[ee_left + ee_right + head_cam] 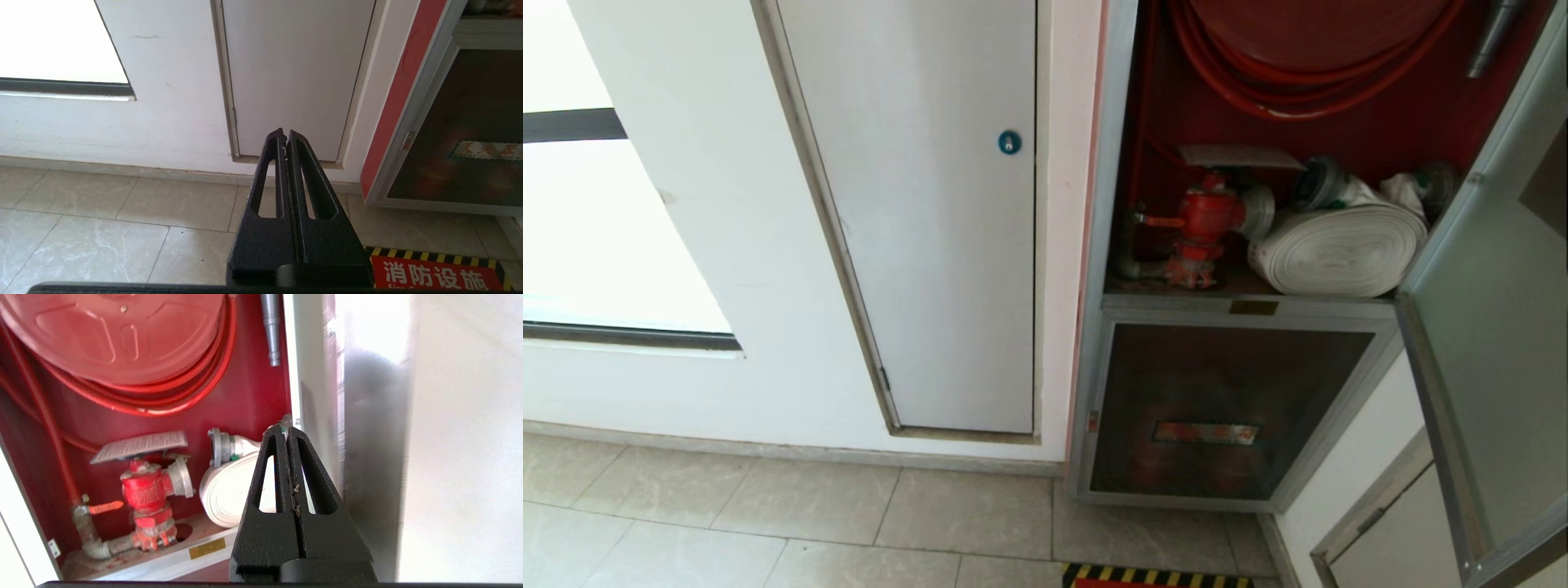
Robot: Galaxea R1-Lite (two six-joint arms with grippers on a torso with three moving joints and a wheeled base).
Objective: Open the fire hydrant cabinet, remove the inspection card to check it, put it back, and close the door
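Right wrist view: one inspection card (141,446) atop one red valve (148,497); both hands, right hand (284,431), left hand (284,136), clenched empty.

The door (1494,343) stands swung out at the right of the head view, so the front of the fire hydrant cabinet (1112,245) is open. Inside, the red valve (1205,216) fills the lower left and the white rolled hose (1339,249) the lower right. The inspection card (1237,155) lies on top of the valve, with bare room above it under the hose reel (1307,49).
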